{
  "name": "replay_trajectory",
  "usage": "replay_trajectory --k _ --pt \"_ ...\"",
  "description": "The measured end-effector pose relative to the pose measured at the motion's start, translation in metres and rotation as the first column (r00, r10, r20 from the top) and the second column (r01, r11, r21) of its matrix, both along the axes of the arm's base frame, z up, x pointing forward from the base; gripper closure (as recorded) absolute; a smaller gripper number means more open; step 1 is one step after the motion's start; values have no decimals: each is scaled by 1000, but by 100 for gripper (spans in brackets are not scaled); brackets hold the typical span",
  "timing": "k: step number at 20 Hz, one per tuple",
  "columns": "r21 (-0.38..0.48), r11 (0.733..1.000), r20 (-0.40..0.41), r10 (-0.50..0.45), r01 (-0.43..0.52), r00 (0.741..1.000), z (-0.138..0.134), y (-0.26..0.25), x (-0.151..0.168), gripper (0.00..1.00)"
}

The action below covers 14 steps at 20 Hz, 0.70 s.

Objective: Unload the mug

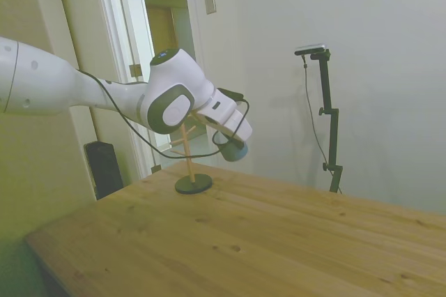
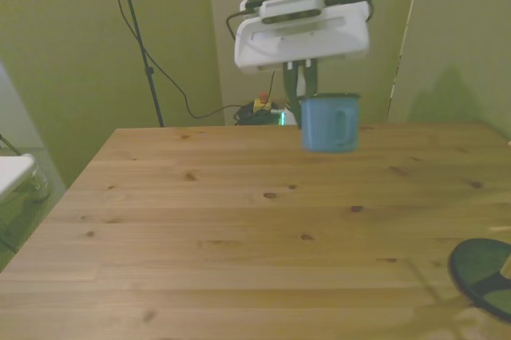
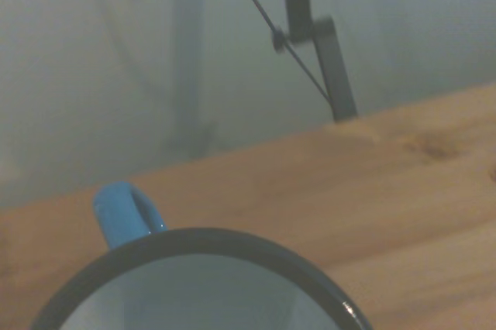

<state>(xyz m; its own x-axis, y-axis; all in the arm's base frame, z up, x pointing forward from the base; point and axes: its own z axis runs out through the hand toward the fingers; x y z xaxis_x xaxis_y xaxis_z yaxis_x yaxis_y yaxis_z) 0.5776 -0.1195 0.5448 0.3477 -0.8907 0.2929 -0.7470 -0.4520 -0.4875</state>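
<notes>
The light-blue mug [image 2: 329,123] hangs in the air above the far part of the wooden table [image 2: 239,228], tilted, its handle facing the camera in the front view. My gripper [image 2: 302,94] is shut on the mug's rim from above. From the side, the mug [image 1: 235,150] sits just under the gripper [image 1: 224,140], a little above and beside the wooden mug tree [image 1: 187,161]. The wrist view shows the mug's dark rim [image 3: 209,238], white inside and blue handle [image 3: 121,213] close up, with tabletop beyond.
The mug tree has a thin wooden stem with pegs and a dark round base [image 1: 193,184]; that base [image 2: 483,274] shows at the front view's right edge. Cables and a stand pole [image 2: 144,53] rise behind the table.
</notes>
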Motion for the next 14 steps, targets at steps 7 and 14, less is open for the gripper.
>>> replay_trajectory --k 7,14 --pt "36 996 -262 83 -76 962 -52 7 -5 100" --pt "19 996 -339 86 -84 937 -105 5 2 100"
